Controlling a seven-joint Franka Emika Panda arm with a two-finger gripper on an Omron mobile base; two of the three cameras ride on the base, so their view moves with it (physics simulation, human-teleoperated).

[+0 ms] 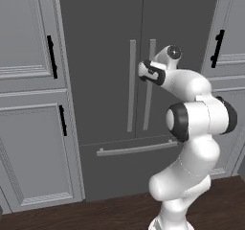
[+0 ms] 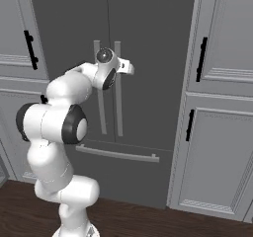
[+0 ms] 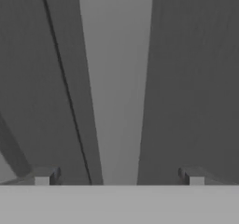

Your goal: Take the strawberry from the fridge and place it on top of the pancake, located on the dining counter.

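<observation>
The dark grey fridge (image 1: 105, 42) fills the middle of both base views, its two doors shut. The strawberry is hidden, and the pancake and the dining counter are out of view. My gripper (image 1: 142, 71) (image 2: 129, 67) is held up at the doors, level with the upper part of the two vertical handles. In the hand view it is open (image 3: 119, 177), with the right door's light grey handle (image 3: 116, 87) running straight between the two fingertips (image 3: 46, 176). The seam between the doors (image 3: 65, 87) lies just left of that handle. Nothing is gripped.
Light grey panelled cabinets with black handles flank the fridge on the left (image 1: 28, 104) and right (image 2: 217, 107). The bottom drawer's bar handle (image 1: 136, 149) runs below the doors. Dark wood floor (image 2: 148, 221) lies in front.
</observation>
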